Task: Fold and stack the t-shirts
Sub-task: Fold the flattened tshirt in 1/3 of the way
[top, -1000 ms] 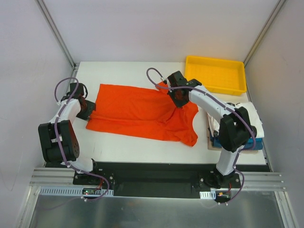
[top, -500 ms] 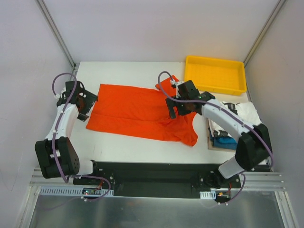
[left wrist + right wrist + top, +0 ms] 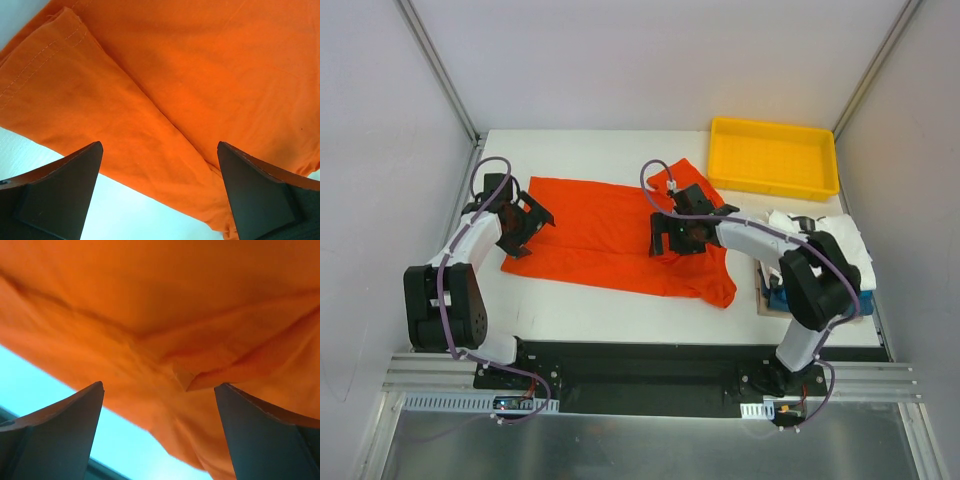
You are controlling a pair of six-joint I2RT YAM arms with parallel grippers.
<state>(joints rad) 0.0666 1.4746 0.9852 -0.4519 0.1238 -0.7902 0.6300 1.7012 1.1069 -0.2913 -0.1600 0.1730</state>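
Item: orange shirt (image 3: 610, 235), centre of the frame on the white table (image 3: 590, 148), laid sideways and mostly flat. The left wrist view shows one layer lapped over another along a diagonal crease. The right wrist view shows rumpled folds under the cloth. One corner pokes toward the upper right, and another droops at lower right. Left claw (image 3: 525, 223): jaws spread wide, pinching nothing, poised over the shirt's left end. Right claw (image 3: 672, 235): likewise spread and empty, over the shirt's right part. White shirt (image 3: 840, 235) and blue shirt (image 3: 782, 298): piled together at the right edge of the frame, partly hidden by the right arm. How neatly they are folded cannot be told. Yellow tray (image 3: 775, 158): upper right, apart from the cloth. Status, as judged: the orange shirt is at most part-folded and not yet a compact packet. Further folds and the move onto the right-hand pile remain.
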